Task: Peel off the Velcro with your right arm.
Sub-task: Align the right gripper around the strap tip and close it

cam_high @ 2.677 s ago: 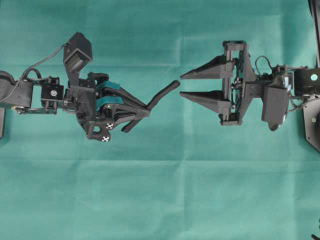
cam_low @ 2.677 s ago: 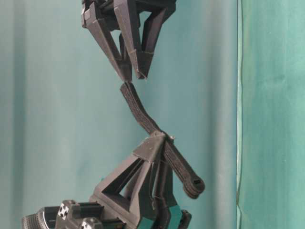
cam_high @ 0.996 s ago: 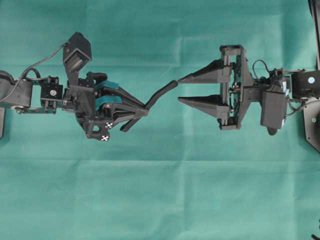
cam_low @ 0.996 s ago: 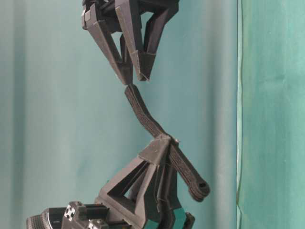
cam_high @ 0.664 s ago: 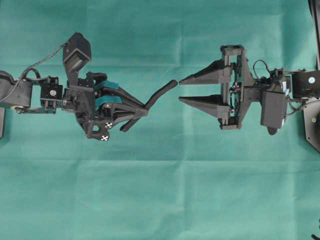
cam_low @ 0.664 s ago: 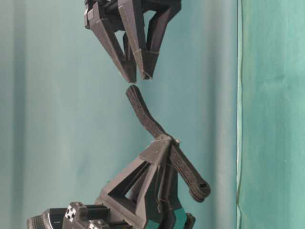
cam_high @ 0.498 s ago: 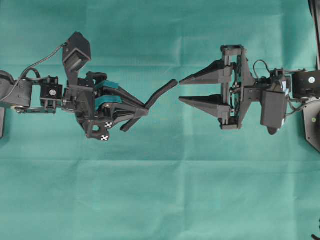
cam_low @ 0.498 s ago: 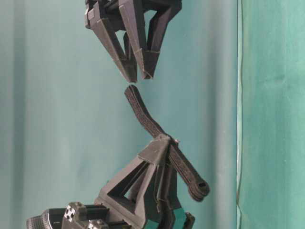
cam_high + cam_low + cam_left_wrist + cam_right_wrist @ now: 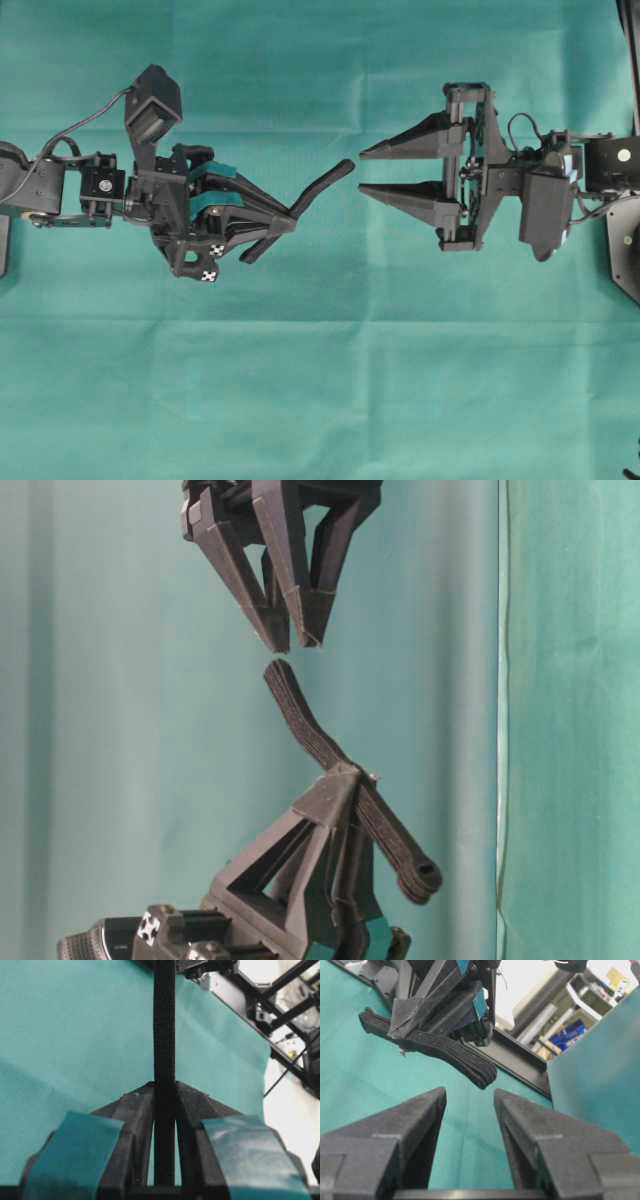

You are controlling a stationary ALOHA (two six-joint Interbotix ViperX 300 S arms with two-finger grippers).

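Observation:
The Velcro (image 9: 325,185) is a black strap held clear of the table by my left gripper (image 9: 293,215), whose teal-taped fingers are shut on its middle. One end points up-right toward my right gripper (image 9: 362,172); the rounded end (image 9: 418,872) hangs out the other side. The right gripper's plain wedge fingers stand open, their tips a small gap short of the strap's free end, touching nothing. The left wrist view shows the strap (image 9: 164,1020) edge-on, pinched between the fingers. In the right wrist view the strap's end (image 9: 479,1071) hovers just past the open gripper (image 9: 469,1092).
Green cloth (image 9: 320,400) covers the table under both arms. A green panel (image 9: 570,720) stands at the right in the table-level view. A black frame rail (image 9: 520,1062) and shelf clutter lie beyond the table's far edge.
My right gripper has come down a little, still a small gap from the strap's free end. The left gripper and the strap have come down a little too.

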